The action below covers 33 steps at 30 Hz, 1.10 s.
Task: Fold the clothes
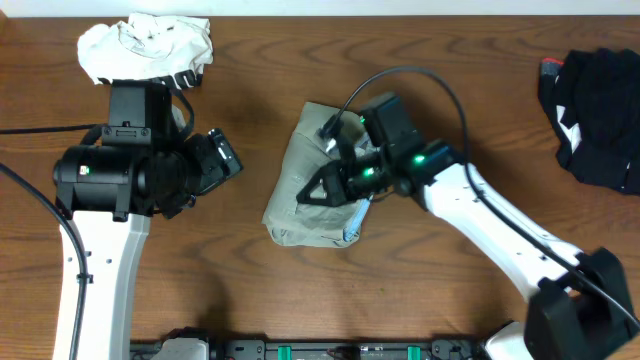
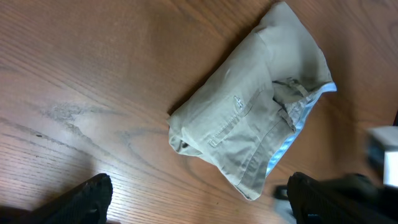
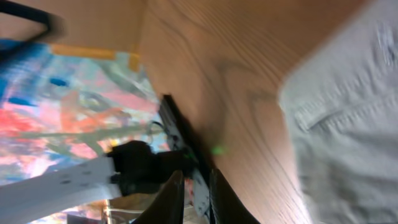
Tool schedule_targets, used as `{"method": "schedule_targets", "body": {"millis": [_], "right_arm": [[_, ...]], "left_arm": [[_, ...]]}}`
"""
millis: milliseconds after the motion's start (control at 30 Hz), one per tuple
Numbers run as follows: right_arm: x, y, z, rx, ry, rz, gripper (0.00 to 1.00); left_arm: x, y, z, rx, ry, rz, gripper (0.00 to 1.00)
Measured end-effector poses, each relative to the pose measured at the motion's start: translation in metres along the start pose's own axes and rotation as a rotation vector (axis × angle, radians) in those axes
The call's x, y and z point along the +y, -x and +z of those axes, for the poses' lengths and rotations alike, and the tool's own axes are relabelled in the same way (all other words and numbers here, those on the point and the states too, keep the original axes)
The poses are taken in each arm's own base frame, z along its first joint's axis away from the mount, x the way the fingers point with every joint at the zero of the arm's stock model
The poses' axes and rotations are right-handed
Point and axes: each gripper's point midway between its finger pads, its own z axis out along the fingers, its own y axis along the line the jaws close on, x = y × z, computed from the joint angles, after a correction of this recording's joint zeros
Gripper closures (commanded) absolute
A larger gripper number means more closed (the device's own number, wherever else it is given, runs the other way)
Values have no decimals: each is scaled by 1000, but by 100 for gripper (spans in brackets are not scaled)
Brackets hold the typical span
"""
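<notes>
On the wooden table (image 1: 260, 290), left fingers (image 2: 87, 196) gape empty; right fingers (image 3: 169, 198), above khaki shorts (image 1: 310, 135), seem pressed together.

khaki-grey shorts (image 1: 296, 196), brown wood-grain table (image 1: 260, 70)

Matt khaki cotton shorts (image 2: 249, 127), wood-grain table (image 2: 93, 74)

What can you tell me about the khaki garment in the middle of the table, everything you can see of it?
The khaki garment is light grey-khaki, cotton-looking cloth, folded into a compact, slightly rumpled bundle. Stitched seams, a flat pocket line and a small embroidered mark show on top, and a pale blue-white lining peeks out along one edge. It lies flat on the wooden table, apart from the other clothes. The right gripper hangs over the side farthest from its arm; contact cannot be told.
</notes>
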Motion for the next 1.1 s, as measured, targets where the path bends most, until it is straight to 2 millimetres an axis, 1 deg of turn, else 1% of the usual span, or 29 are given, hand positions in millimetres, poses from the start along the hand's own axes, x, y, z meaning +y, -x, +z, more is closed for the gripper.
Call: {"method": "schedule_targets", "body": {"millis": [133,200,267,333,400,533,600,633,700,733,800,867,933,967,1000,1033,1100], "right_arm": [[-43,-24,35,63,-34,67,89],[-70,-41,53,97,-52,128,89],[-95,-58,64,126,-77,199,89],[-111,-70,69,144,-93,249,89],[-114,-72,71,142,-91,258,89],[-109,-61,72,107,-66,225,89],[-104,-55,70,89,-57,207,87],[-100,-52,68,79,-52,199,84],[-85,-39,58,38,-34,164,74],[-72,-24,47,-4,-18,127,71],[-43,7,23,-97,18,42,70],[-9,43,-13,-215,55,-55,69],[15,69,-46,-315,74,-126,68],[23,79,-61,-357,79,-154,68],[27,88,-73,-395,80,-176,68],[28,96,-84,-427,79,-189,68],[19,104,-92,-454,67,-184,69]], "left_arm": [[0,0,0,0,0,0,8],[0,0,0,0,0,0,8],[0,0,0,0,0,0,8],[0,0,0,0,0,0,8],[0,0,0,0,0,0,8],[0,0,0,0,0,0,8],[0,0,0,0,0,1,8],[0,0,0,0,0,1,8],[0,0,0,0,0,3,8],[0,0,0,1,0,3,8],[0,0,0,0,1,3,9],[1,1,0,-4,6,3,8],[2,1,0,-7,10,3,8],[2,1,0,-8,12,3,8],[2,1,0,-9,12,3,8],[2,2,0,-9,12,3,8],[2,2,0,-9,13,3,8]]}}
